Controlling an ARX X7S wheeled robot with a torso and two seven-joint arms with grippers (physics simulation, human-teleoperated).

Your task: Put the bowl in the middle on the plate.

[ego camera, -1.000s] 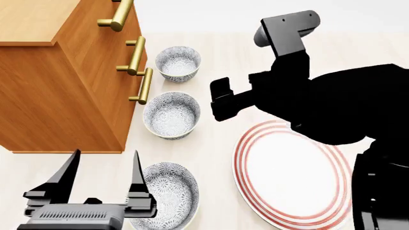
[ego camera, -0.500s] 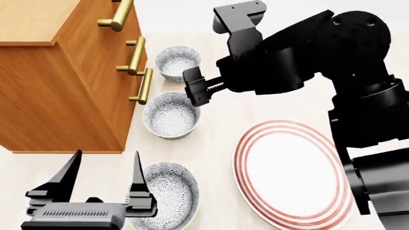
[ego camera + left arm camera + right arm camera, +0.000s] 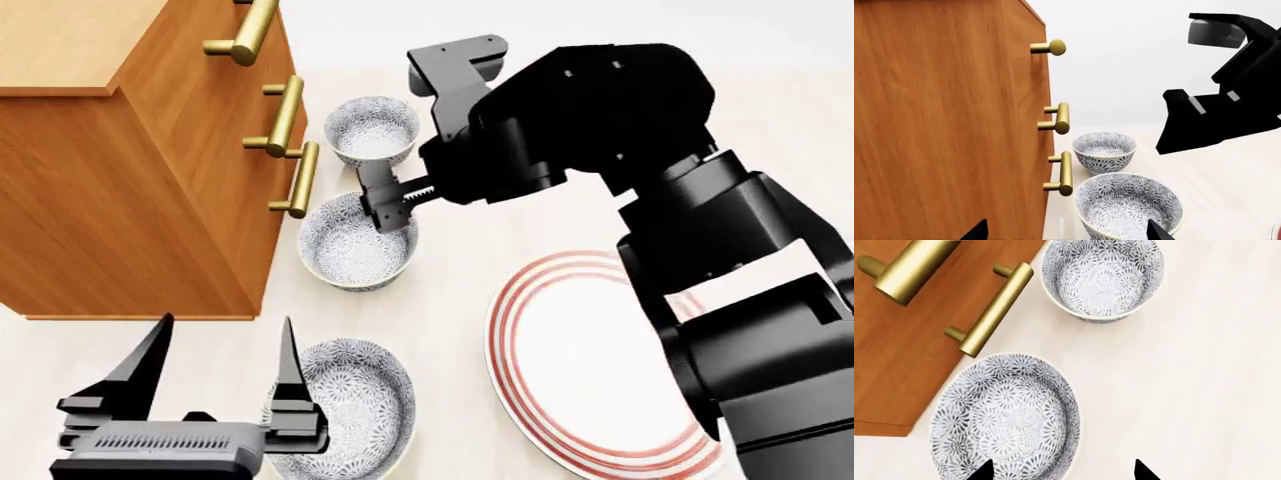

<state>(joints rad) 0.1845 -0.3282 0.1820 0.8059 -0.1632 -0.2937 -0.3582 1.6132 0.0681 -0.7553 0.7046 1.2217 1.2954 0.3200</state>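
Three speckled bowls stand in a row beside the cabinet. The bowl in the middle (image 3: 350,250) (image 3: 1004,417) (image 3: 1127,205) sits between the far bowl (image 3: 371,130) and the near bowl (image 3: 354,400). My right gripper (image 3: 386,212) (image 3: 1062,471) hangs open just above the middle bowl's right rim, one fingertip over the inside and one over the bare surface beside it. The red-ringed plate (image 3: 601,365) lies to the right, partly under my right arm. At the front left my left gripper (image 3: 220,365) (image 3: 1066,232) is open and empty, next to the near bowl.
A wooden cabinet (image 3: 120,170) with brass handles (image 3: 302,180) stands close to the left of the bowls. The far bowl (image 3: 1102,277) (image 3: 1104,150) is just beyond the middle one. My right arm (image 3: 1214,120) reaches over the plate.
My right arm has swung left from above the bare surface beside the middle bowl and come down over the middle bowl's rim. The left gripper and all three bowls have stayed put.
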